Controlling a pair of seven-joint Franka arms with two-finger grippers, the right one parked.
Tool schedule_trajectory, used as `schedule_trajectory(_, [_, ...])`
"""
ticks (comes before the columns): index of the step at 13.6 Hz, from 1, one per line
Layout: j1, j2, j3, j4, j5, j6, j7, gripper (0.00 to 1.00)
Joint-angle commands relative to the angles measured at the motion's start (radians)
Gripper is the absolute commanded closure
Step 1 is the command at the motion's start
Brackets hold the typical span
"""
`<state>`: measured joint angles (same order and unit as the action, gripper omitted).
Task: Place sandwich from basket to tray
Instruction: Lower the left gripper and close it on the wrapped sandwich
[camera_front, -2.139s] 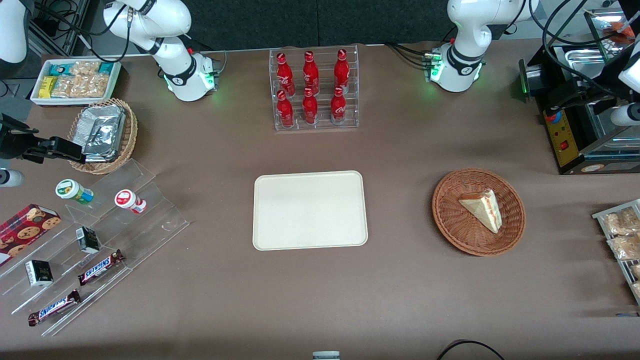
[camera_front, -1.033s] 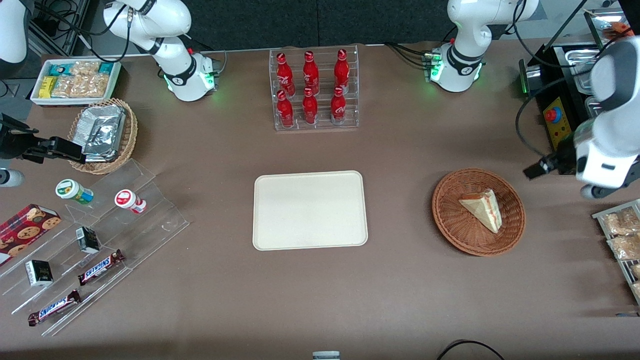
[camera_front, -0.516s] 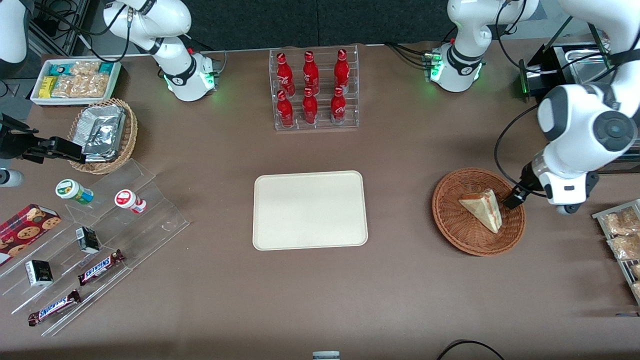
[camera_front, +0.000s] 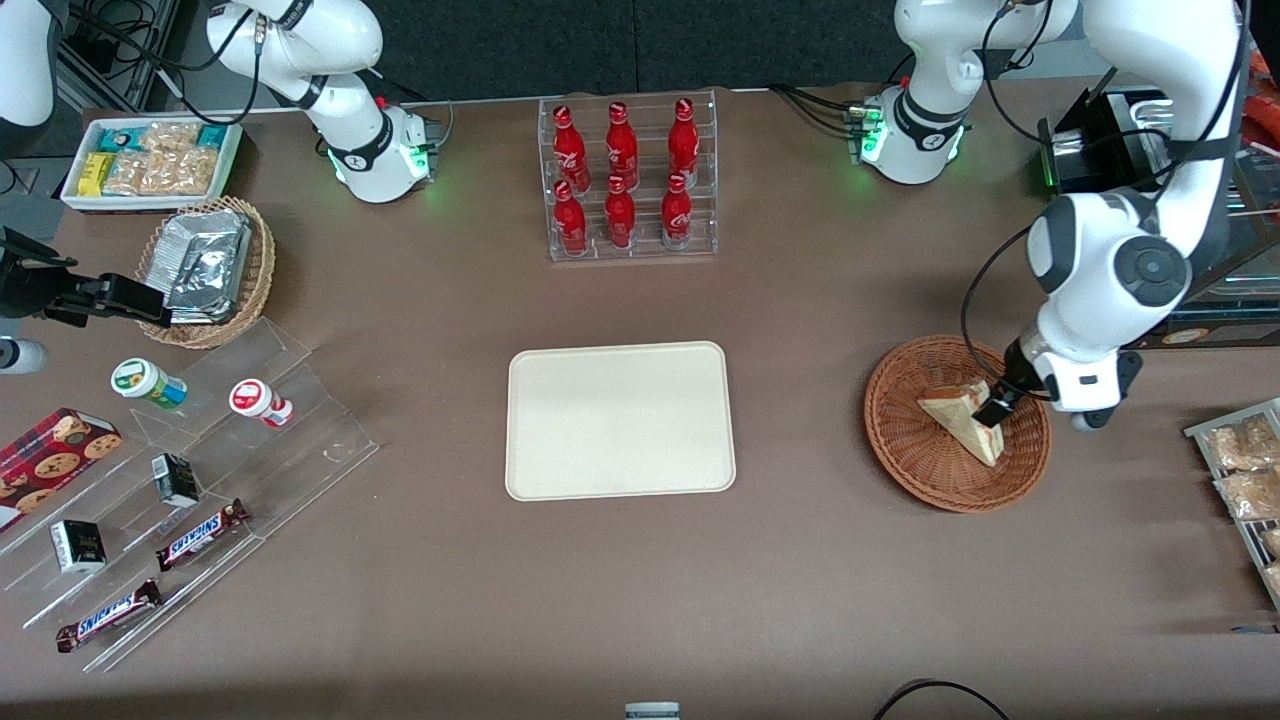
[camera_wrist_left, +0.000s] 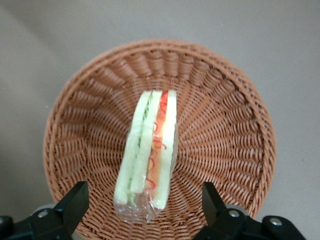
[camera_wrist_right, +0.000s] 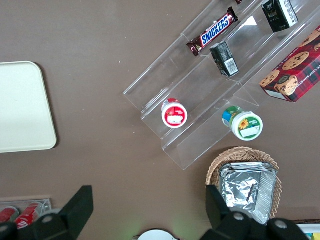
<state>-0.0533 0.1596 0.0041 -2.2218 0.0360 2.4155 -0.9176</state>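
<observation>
Brown desk (camera_front: 800, 560) carried the cream tray (camera_front: 620, 420), bare, well apart from the reddish-brown wicker basket (camera_front: 925, 475) toward the working arm's end. Left gripper (camera_wrist_left: 145, 212) hovered over the basket, fingers (camera_wrist_left: 75, 200) spread apart either side of the sandwich (camera_wrist_left: 150, 155), which lay in the basket, untouched.

the basket (camera_wrist_left: 227, 125) is woven wicker, rough and reddish-brown. the sandwich (camera_wrist_left: 148, 152) sits in clear glossy film, its bread soft and matt. the tool (camera_wrist_left: 142, 207) above it has matt black plastic fingers (camera_wrist_left: 75, 200). the tray (camera_front: 620, 420) looks smooth, the bench (camera_front: 800, 560) matt brown.
</observation>
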Motion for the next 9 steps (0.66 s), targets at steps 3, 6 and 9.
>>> schedule_trajectory(3, [-0.011,0.014,0.005,-0.039,0.005,0.069,-0.009,0.00])
schedule_trajectory(6, [-0.011,0.040,0.005,-0.056,0.016,0.103,-0.004,0.00])
schedule_trajectory(9, [-0.011,0.078,0.005,-0.064,0.016,0.137,-0.004,0.00])
